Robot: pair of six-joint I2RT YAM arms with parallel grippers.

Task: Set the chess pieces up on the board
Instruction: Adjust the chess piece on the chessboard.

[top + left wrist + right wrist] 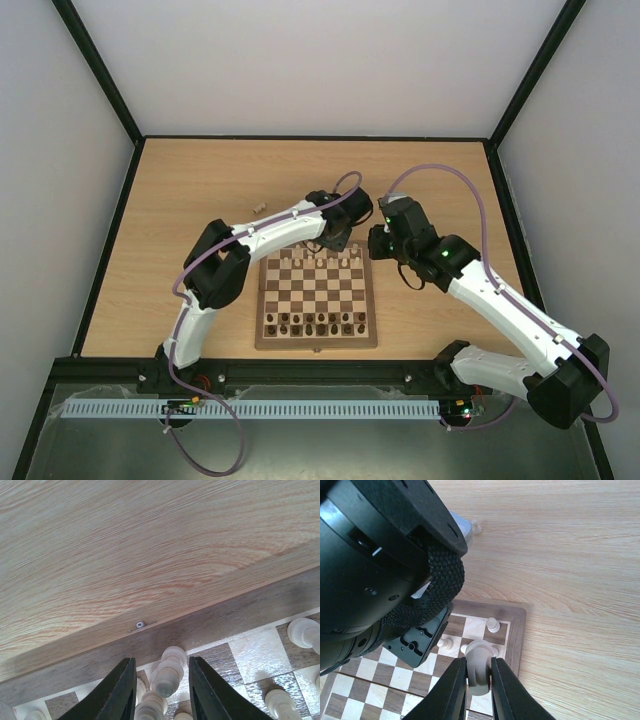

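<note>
White walls and a black frame close in a light wood desk (pixel 200 200), with the board (pixel 316 344) lying at its near middle between the two arms. Dark pieces (pixel 315 324) fill the two rows nearest the arm bases, and pale pieces (pixel 320 263) stand along the far rows. One stray piece (pixel 260 206) lies on the bare wood well beyond the board's far left corner. Both arms reach over the far edge of the board, side by side. The left gripper (pixel 161 660) has its jaws apart, straddling a tall pale piece (pixel 169 672) that stands in the back row just inside the frame; a gap shows on one side of it. The right gripper (pixel 479 662) is clamped on a cream piece (pixel 477 652) above the squares at the far right corner of the board; whether its base touches the board cannot be told. Close beside it hangs the black wrist of the left arm (pixel 380 555).
</note>
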